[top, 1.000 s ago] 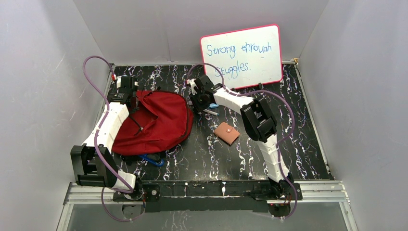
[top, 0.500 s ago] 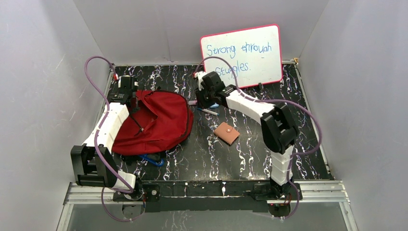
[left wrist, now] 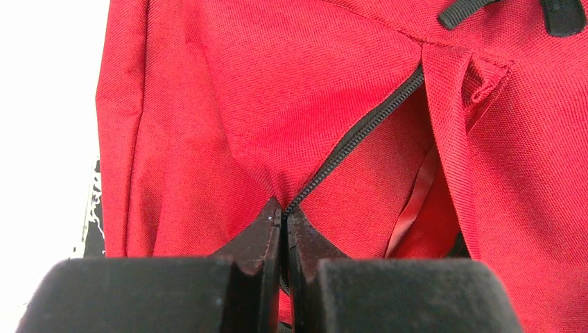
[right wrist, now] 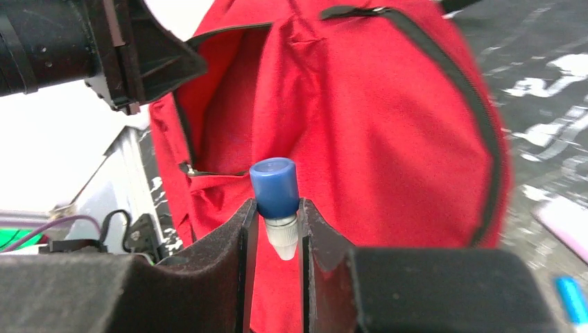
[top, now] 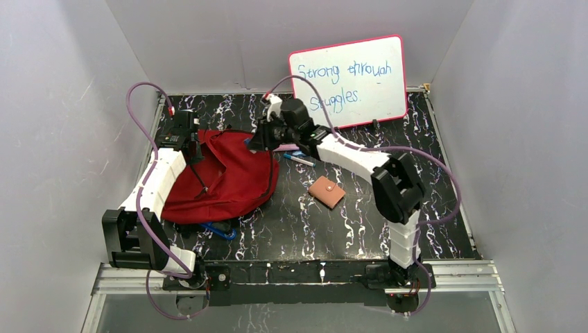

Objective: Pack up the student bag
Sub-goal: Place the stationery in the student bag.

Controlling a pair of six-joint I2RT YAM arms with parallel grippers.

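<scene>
Delta: right gripper (top: 258, 141) has swung left from the pen spot below the whiteboard (top: 349, 80). It now sits over the far-right rim of the student bag (top: 229, 182), clamped on a small blue-and-white bottle (right wrist: 275, 186) whose blue end sticks out past the fingertips. No change on left gripper (left wrist: 283, 220): pinched tight on bag fabric at the zipper end, opening gaping. Bag lies on the left half of the table (top: 430, 208), its left edge near the side wall. Pen (top: 299, 159) lies just right of the bag. Tan wallet (top: 326, 191) is well apart, with tabletop between.
</scene>
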